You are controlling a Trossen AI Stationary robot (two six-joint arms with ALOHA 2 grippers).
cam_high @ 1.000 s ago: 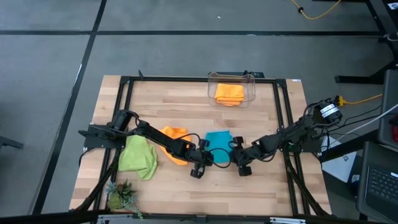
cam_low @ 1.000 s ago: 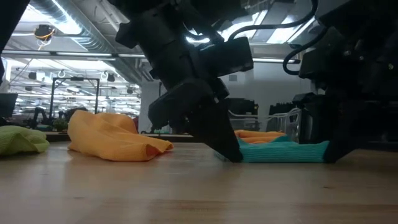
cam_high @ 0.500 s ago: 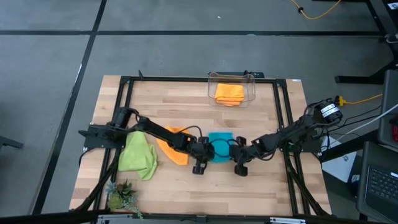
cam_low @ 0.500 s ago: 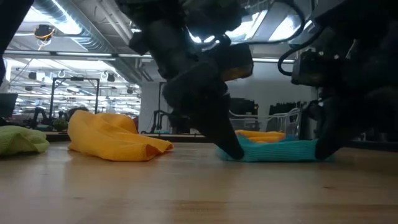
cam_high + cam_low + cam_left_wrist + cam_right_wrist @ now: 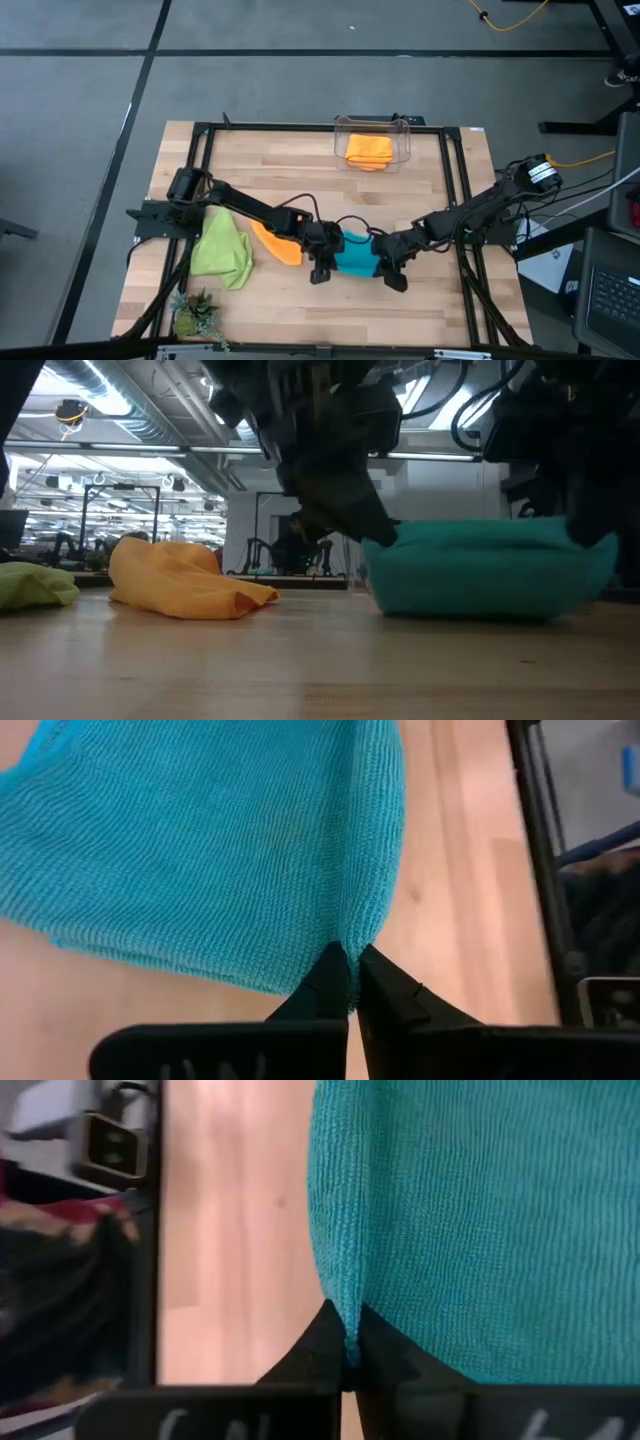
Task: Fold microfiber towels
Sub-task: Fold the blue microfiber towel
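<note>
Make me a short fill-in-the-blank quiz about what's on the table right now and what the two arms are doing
1. Both end effectors, left and right, are shut on the ____ towel.
2. The clear bin at the table's far edge holds a folded ____ towel.
3. The lime green towel lies beside the ____ arm.
4. In the table's near left corner stands a small ____.

Missing words: turquoise; orange; left; plant

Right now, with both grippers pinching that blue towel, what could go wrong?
1. Both the left gripper and the right gripper hold only the very edge of the turquoise towel; a corner might slip free mid-fold.
2. If the grippers move unevenly, the fold will likely come out skewed.
3. The loose orange towel lies right beside the left gripper, so it could get dragged along.
</note>
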